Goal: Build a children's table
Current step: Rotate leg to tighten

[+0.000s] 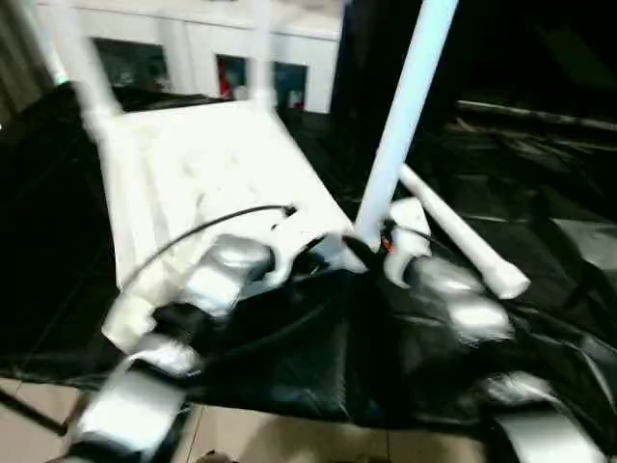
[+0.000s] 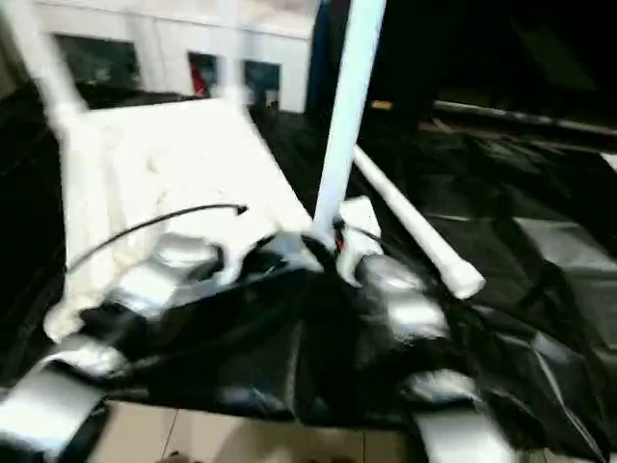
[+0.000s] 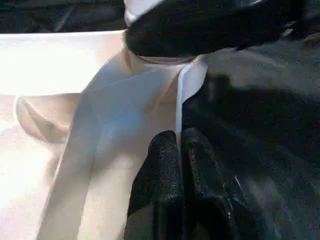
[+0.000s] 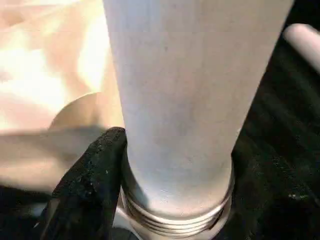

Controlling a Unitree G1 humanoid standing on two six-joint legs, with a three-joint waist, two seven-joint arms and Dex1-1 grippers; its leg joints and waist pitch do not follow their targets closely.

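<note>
Tabletop [image 1: 207, 178] lies upside down on my black worktop [image 1: 540, 222], two far legs standing. My right gripper [image 4: 170, 200] clamps a third leg [image 1: 400, 116] at the near socket; left gripper [image 3: 179, 165] pinches the rim. A fourth leg [image 1: 463, 241] lies alongside, unfitted.

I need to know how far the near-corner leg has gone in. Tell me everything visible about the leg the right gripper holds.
The leg is a long, smooth white tube that looks like plastic. It stands nearly upright, leaning slightly, at the near right corner of the upturned tabletop. Its foot ends in a ridged, threaded-looking collar, still exposed above the corner socket, so it seems not fully seated. The right gripper clasps it just above that collar, a black finger pressed against its side. The upper end runs out of frame.
</note>
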